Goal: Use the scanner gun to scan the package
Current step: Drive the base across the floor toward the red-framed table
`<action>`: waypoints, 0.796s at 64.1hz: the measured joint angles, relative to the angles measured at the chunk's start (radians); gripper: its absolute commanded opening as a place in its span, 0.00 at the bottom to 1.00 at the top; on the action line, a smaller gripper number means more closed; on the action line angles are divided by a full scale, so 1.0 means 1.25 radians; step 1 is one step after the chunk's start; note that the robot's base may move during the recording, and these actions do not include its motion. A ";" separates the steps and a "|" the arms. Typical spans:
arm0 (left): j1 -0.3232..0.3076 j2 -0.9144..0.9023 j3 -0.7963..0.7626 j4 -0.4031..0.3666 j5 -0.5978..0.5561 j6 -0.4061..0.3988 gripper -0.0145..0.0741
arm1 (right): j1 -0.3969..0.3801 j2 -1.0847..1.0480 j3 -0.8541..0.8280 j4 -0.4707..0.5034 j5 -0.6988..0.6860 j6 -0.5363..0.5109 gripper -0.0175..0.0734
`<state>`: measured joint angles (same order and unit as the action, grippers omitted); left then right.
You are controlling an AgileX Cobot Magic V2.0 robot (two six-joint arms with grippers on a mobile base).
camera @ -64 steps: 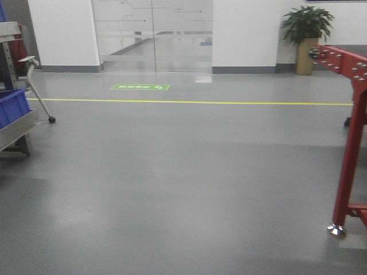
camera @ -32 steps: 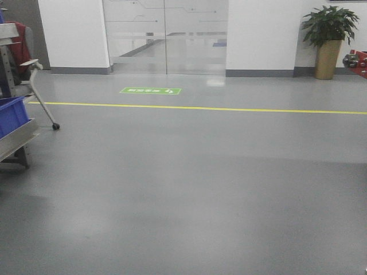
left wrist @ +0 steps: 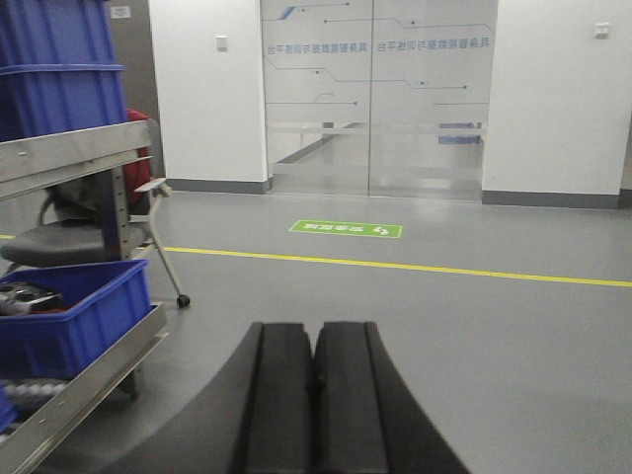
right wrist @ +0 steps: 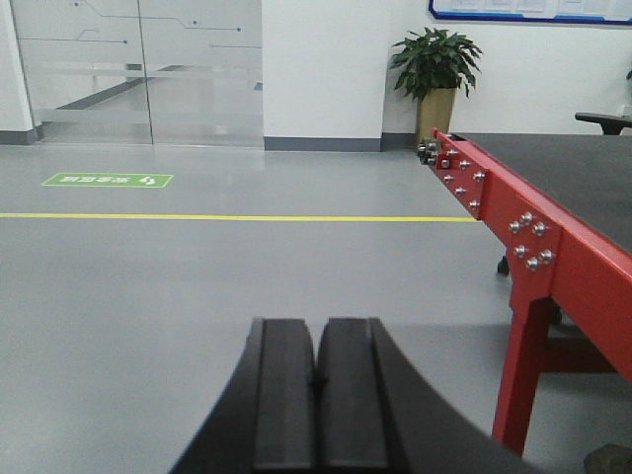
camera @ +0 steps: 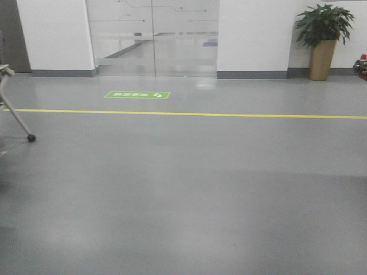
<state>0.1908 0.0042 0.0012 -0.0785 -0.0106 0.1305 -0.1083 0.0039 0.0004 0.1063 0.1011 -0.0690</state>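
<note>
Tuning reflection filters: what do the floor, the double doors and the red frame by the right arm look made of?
The double doors look like glass, partly frosted, see-through elsewhere. The floor looks like smooth grey vinyl or epoxy; its soft sheen mirrors them. The red frame is likely painted metal, with bolt heads on its plates.

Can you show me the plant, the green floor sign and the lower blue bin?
Plant (camera: 323, 23): front view, on its leaves.
Green floor sign (camera: 137, 94): front view, its middle.
Lower blue bin (left wrist: 79, 326): left wrist view, its front wall.
</note>
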 measured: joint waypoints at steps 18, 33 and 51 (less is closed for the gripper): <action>0.000 0.000 0.000 0.000 0.000 0.000 0.04 | 0.000 0.000 0.000 0.000 0.000 0.000 0.02; 0.000 0.000 0.000 0.000 0.000 0.000 0.04 | 0.000 0.000 0.000 0.000 0.000 0.000 0.02; 0.000 0.000 0.000 0.000 0.000 0.000 0.04 | 0.000 0.000 0.000 0.000 0.000 0.000 0.02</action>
<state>0.1908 0.0042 0.0012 -0.0785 -0.0106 0.1305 -0.1083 0.0039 0.0004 0.1063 0.1011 -0.0690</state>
